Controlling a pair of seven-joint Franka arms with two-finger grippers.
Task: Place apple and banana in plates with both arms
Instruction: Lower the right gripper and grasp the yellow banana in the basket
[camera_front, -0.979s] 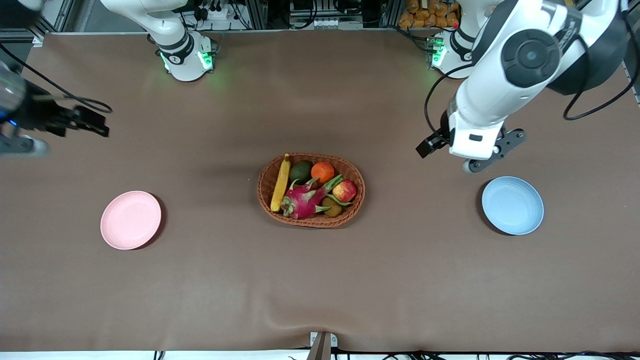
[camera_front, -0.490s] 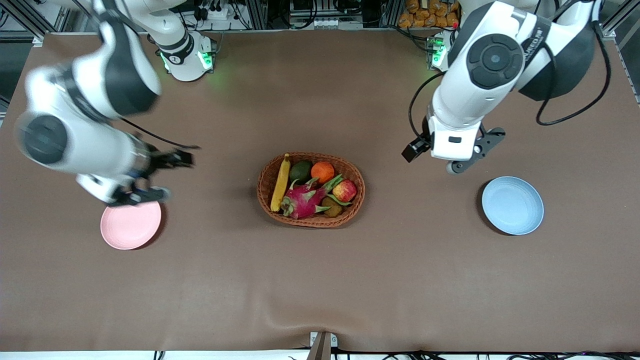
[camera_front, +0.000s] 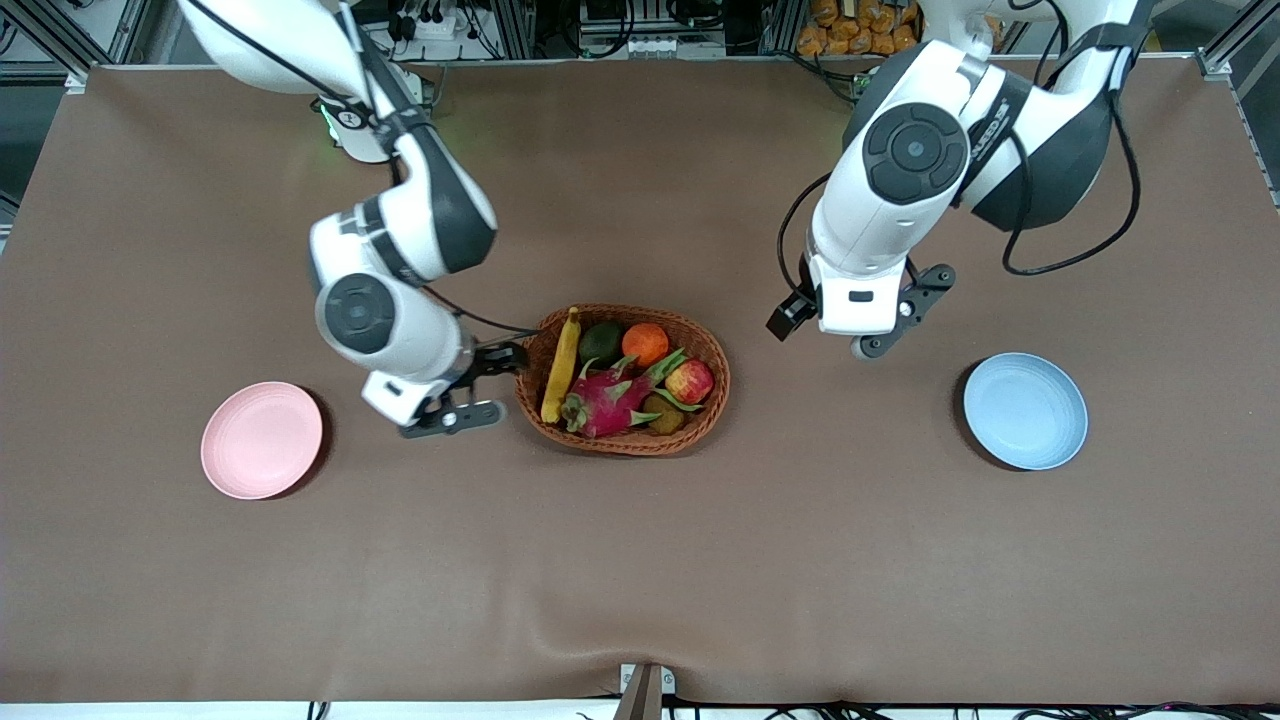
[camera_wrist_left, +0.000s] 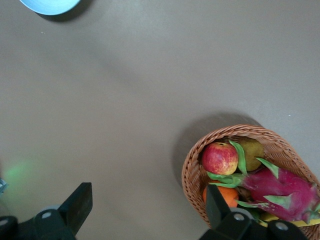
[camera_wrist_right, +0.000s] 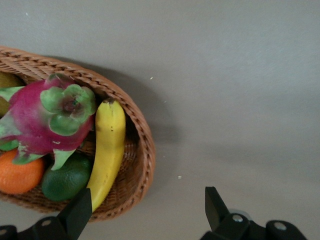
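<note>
- Two plates, pink (camera_front: 261, 439) and blue (camera_front: 1025, 410), lie nearest us at the table's ends.
- We see banana (camera_front: 561, 364) and apple (camera_front: 689, 381) in the basket (camera_front: 622, 442) between them.
- Our right gripper (camera_wrist_right: 145, 212) hangs spread beside the basket's banana end.
- Our left gripper (camera_wrist_left: 147, 207) hangs spread over table between basket and blue plate.

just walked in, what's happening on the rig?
Both arms are closing on the wicker basket, empty-handed. The right gripper is open beside the basket's end where the banana lies; the left gripper is open over bare table near the end holding the apple. The pink plate and blue plate are empty.
</note>
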